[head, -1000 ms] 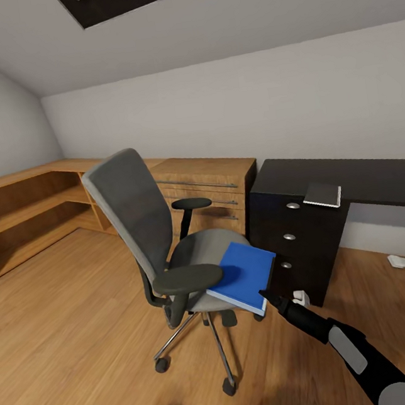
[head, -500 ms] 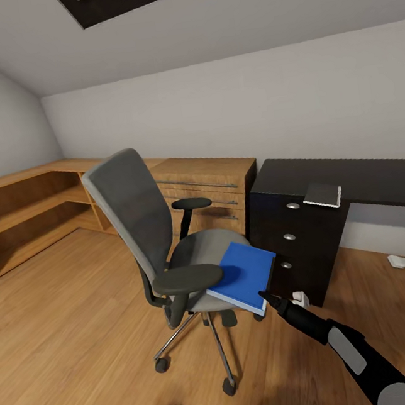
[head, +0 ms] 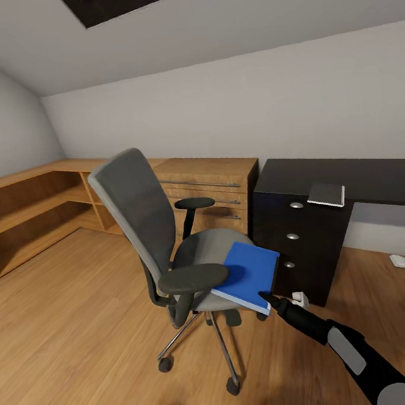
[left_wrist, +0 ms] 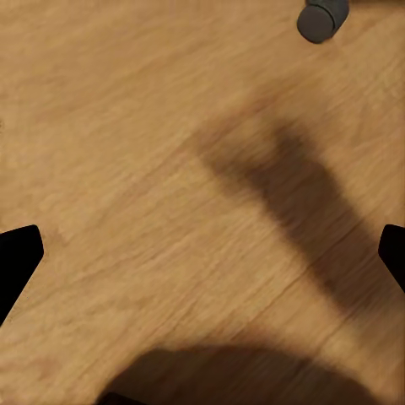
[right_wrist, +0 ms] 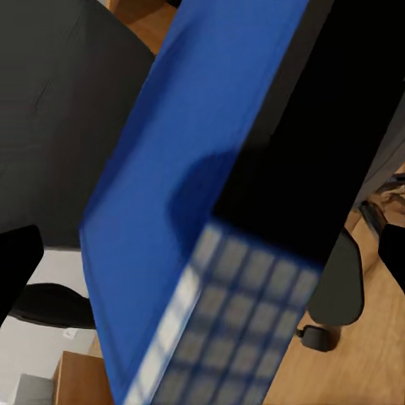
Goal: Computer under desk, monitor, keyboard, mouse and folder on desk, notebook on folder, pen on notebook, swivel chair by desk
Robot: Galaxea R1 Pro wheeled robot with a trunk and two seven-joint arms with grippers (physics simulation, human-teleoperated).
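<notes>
Right end effector (head: 266, 296) at the near corner of the folder (head: 248, 275), tip touching or just shy of its edge; cannot tell from the head view whether it is open or closed on it; right wrist view has the folder (right_wrist: 194, 186) close up between the dark finger tips at the frame edges, so the jaws look spread wide, no clamp visible; folder lies tilted on the seat of the swivel chair (head: 168, 232), overhanging the front edge toward the desk (head: 351, 178); chair stands on the wood floor (head: 74, 345) just beside the desk's black drawer unit (head: 297, 248) with round silver knobs; a small grey-white flat item (head: 326, 194), maybe the notebook, rests on the desk top above the drawers; low light-wood cabinet (head: 213, 182) behind the chair, against the wall; left end effector (left_wrist: 202, 261) points down at bare floor (left_wrist: 126, 126), fingers wide apart, holding nothing; one chair castor (left_wrist: 321, 18) at the edge of the left wrist view.
</notes>
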